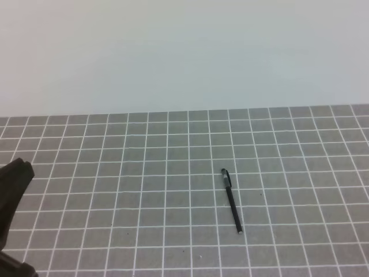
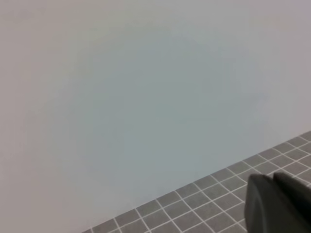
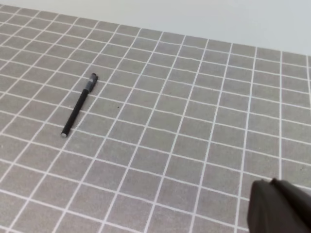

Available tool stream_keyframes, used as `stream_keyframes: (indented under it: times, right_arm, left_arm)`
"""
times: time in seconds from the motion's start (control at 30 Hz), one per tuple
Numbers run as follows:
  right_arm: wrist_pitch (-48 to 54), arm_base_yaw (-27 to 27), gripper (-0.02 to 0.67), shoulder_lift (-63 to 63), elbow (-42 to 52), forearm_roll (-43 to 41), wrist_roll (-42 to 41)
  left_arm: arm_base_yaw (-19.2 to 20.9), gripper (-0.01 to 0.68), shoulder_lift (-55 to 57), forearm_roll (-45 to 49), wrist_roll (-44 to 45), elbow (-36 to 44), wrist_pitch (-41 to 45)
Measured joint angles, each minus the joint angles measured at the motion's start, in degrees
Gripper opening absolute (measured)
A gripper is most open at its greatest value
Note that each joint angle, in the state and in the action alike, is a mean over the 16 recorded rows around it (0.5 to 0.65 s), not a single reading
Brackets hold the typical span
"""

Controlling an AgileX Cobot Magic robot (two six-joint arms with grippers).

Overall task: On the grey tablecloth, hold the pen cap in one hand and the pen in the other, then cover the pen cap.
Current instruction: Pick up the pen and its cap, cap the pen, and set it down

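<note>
Pen (image 1: 231, 201), cap on, lies unmarked on the grey tablecloth (image 1: 115, 184).

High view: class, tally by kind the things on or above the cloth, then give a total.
Pen: 1
Pair of left fingers: 1
Total: 2

Left black matte pincer (image 2: 279, 204) sits closed and empty at the near left edge; right black pincer (image 3: 282, 208) hangs closed, empty too.

Pen (image 1: 231, 200) on grey tablecloth (image 1: 115, 196)
</note>
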Motion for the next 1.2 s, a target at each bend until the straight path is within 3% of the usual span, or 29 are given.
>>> stream_keyframes:
  times: [0.33,0.67,0.93,1.2]
  right_arm:
    - [-0.13,0.0,0.003,-0.4,0.09,0.0,-0.01]
    - [-0.04,0.0,0.003,-0.4,0.09,0.0,-0.01]
    - [0.04,0.0,0.003,-0.4,0.09,0.0,-0.02]
    - [0.13,0.0,0.003,-0.4,0.09,0.0,-0.02]
  left_arm:
    - [0.0,-0.001,0.0,-0.25,-0.05,0.0,1.17]
    - [0.0,-0.001,0.0,-0.6,-1.72,0.0,8.48]
    - [0.0,-0.001,0.0,1.91,-7.55,-0.82,13.49]
    - [0.0,-0.001,0.0,8.63,-16.16,-4.02,9.58]
